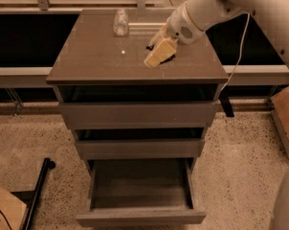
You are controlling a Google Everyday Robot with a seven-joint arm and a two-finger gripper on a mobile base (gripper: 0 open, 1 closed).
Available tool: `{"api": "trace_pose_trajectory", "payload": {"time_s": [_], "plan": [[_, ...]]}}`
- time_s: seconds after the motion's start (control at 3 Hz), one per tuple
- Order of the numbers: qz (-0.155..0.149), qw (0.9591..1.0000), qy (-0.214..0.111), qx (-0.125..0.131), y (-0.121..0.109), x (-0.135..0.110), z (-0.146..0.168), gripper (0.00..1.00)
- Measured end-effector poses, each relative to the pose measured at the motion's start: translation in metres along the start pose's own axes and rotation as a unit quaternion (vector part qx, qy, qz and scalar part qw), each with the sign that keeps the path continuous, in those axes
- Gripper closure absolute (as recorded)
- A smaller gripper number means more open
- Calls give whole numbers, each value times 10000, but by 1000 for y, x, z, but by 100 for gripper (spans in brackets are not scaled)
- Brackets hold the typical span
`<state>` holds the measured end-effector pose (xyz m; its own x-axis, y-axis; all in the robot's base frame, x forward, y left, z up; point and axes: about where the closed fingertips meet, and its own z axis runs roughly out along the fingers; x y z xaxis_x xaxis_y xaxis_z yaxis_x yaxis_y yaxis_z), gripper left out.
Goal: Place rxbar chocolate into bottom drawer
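Note:
My gripper hangs low over the right half of the cabinet top, its pale tip pointing down-left. A small dark flat thing, which looks like the rxbar chocolate, shows just under and behind the gripper and is mostly hidden by it. I cannot tell whether the gripper holds it. The bottom drawer is pulled out below, with its wide box interior showing nothing inside. The two shallower drawers above it are slightly ajar.
A clear glass jar stands at the back of the cabinet top, left of the gripper. A cardboard box sits on the floor at the right and another at the lower left. A black pole lies on the floor.

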<state>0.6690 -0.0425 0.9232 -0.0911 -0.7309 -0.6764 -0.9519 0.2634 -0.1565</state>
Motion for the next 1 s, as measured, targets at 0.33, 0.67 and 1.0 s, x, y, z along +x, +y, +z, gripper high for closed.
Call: {"api": "trace_pose_trajectory", "payload": {"time_s": [0.33, 0.67, 1.0], "plan": [[96, 9969, 49, -773, 35, 23, 25, 100], [74, 9911, 36, -1325, 76, 51, 43, 100], [73, 9911, 39, -1325, 76, 51, 43, 100]]}}
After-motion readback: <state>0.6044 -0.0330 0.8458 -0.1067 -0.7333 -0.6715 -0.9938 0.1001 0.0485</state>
